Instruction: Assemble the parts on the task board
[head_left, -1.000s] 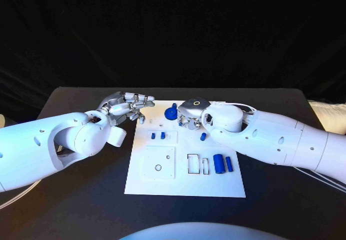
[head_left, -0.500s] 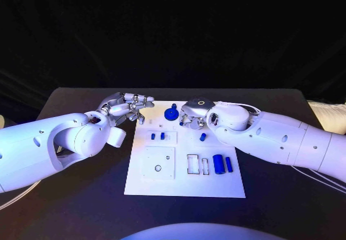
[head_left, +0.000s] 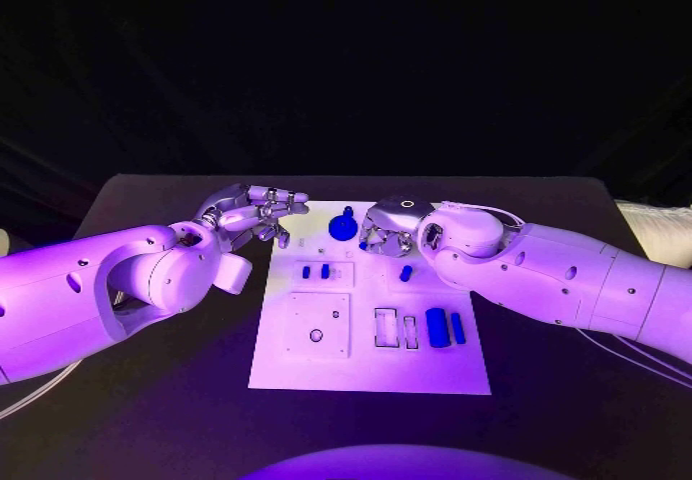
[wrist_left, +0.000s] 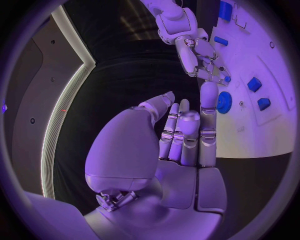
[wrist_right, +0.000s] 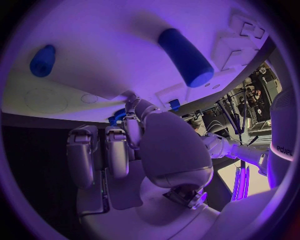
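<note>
The white task board (head_left: 368, 350) lies in the middle of the black table. A blue gear (head_left: 343, 227) sits at its far edge, and the left wrist view shows this gear (wrist_left: 224, 102) just past my fingers. My left hand (head_left: 260, 212) hovers off the board's far left corner, fingers stretched side by side and holding nothing. My right hand (head_left: 385, 234) hangs over the far part of the board, right of the gear, fingers curled down. A small blue part (wrist_left: 227, 79) shows at its fingertips, pinched as far as I can tell. Blue also shows beside its fingers (wrist_right: 117, 115).
Two small blue pegs (head_left: 306, 271) (head_left: 326, 270) stand in the left middle of the board, and another small piece (head_left: 405, 272) lies below my right hand. A thick blue cylinder (head_left: 437, 327) and a thinner one (head_left: 457, 327) lie near empty slots (head_left: 387, 327).
My right hand has drifted slightly right and toward the far edge. The left hand and the parts on the board have stayed put.
</note>
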